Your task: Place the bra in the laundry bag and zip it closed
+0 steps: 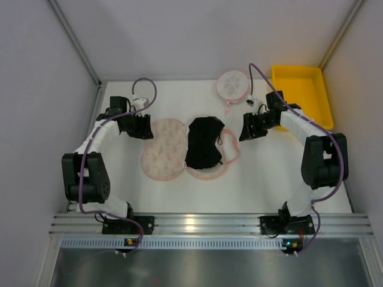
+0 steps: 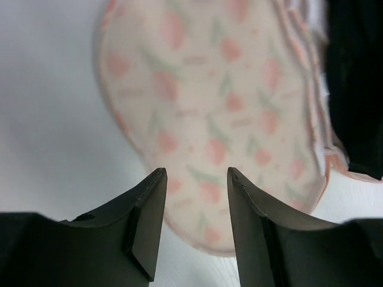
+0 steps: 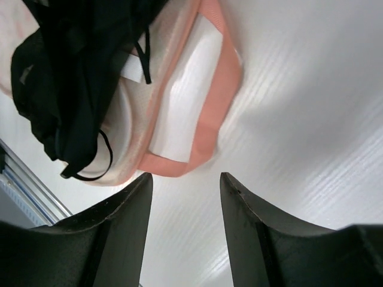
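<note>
Here the bra (image 1: 203, 143) lies on the open laundry bag (image 1: 163, 149).

- Two robot arms, both white and black: one left arm (image 1: 96, 140) and one right arm (image 1: 302, 125).
- Two end effectors: one left end effector (image 2: 194, 173) and one right end effector (image 3: 185, 176).
- Four dark fingers (image 2: 143, 221) in all, two on each end effector.
- Two purple cables (image 1: 143, 79), one running along each arm.
- One white counter (image 1: 179, 197).
- One black bra (image 1: 203, 143).
- One laundry bag (image 1: 163, 149), cream mesh with pink speckles, counted as a single bag made of two round halves.
- One small round white mesh disc (image 1: 233, 85) with a pink rim.
- One yellow tray (image 1: 302, 89).
</note>
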